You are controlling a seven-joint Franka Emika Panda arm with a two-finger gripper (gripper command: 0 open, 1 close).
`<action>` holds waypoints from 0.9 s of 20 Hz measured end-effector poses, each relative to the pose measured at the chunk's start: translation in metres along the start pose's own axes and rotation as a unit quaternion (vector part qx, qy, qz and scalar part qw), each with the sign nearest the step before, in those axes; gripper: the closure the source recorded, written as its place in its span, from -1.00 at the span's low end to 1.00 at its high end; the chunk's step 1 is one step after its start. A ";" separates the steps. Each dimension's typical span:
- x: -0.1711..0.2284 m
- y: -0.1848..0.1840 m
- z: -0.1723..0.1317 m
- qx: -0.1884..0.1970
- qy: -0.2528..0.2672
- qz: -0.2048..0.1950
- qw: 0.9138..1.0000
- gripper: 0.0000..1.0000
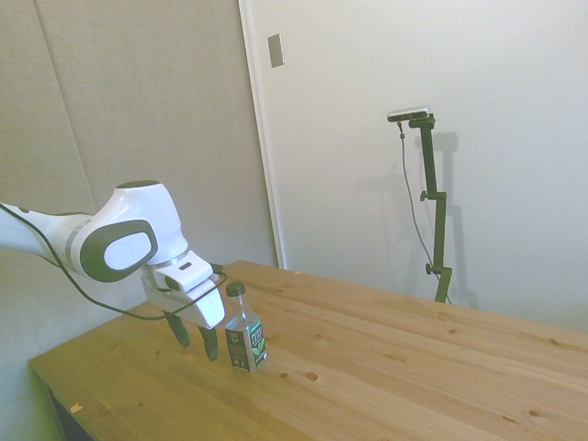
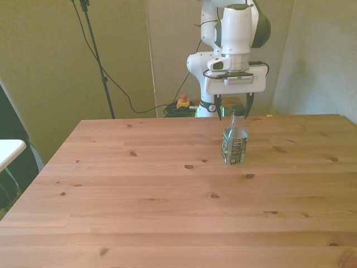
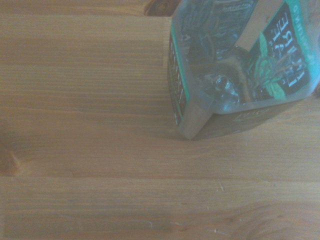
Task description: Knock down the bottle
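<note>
The bottle (image 1: pixel 245 331) (image 2: pixel 234 137) stands upright on the wooden table (image 2: pixel 167 212), a small clear one with a dark green cap and a green-and-white label. My gripper (image 1: pixel 194 338) (image 2: pixel 232 105) hangs just behind it, close to its cap and shoulder, with its dark fingers spread open and pointing down. Nothing is between the fingers. The wrist view shows the bottle's base and label (image 3: pixel 235 70) from close by, resting flat on the wood.
A wall stands behind the table's far side in the side view. In the front view, cables and a red-topped button box (image 2: pixel 182 102) lie on a wooden stand beside the robot's base. A white surface edge (image 2: pixel 8 149) pokes in at the front view's left.
</note>
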State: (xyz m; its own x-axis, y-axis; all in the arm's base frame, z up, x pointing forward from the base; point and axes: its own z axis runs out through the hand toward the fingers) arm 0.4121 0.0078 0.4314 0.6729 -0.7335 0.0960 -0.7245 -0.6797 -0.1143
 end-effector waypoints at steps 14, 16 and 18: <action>0.042 0.017 -0.037 -0.011 0.056 -0.016 0.998 1.00; 0.042 0.011 -0.044 -0.007 0.062 -0.020 0.998 1.00; 0.041 0.005 -0.047 -0.006 0.066 -0.024 0.997 1.00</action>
State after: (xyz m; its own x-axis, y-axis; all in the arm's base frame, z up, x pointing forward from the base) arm 0.4291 -0.0266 0.4817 0.6825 -0.6934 0.2309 -0.6934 -0.7142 -0.0952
